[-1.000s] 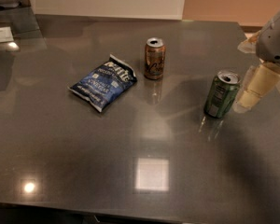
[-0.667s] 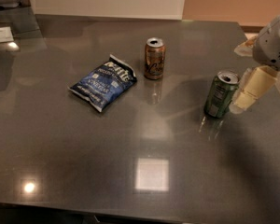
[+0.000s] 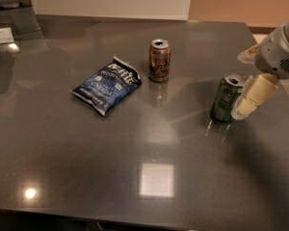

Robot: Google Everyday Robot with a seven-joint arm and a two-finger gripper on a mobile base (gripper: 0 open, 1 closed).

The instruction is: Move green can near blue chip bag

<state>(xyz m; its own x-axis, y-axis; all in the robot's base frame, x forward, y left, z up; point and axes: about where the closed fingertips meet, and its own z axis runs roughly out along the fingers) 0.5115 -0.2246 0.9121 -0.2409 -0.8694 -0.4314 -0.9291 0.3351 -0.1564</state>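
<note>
The green can (image 3: 226,99) stands on the dark table (image 3: 135,143) at the right. The blue chip bag (image 3: 106,84) lies flat at the left of centre, well apart from the can. My gripper (image 3: 248,81) comes in from the right edge. One cream finger (image 3: 254,96) sits right against the can's right side, and the other fingertip (image 3: 246,57) shows behind and above the can. The fingers stand apart, and the can is not clasped between them.
A brown-orange can (image 3: 159,60) stands upright at the back centre, just right of the bag. A white object (image 3: 1,35) sits at the far left back. The table's right edge runs just beyond the gripper.
The gripper has moved slightly left and down, closing in on the green can's right side. The can, the bag and the brown-orange can have stayed in place.
</note>
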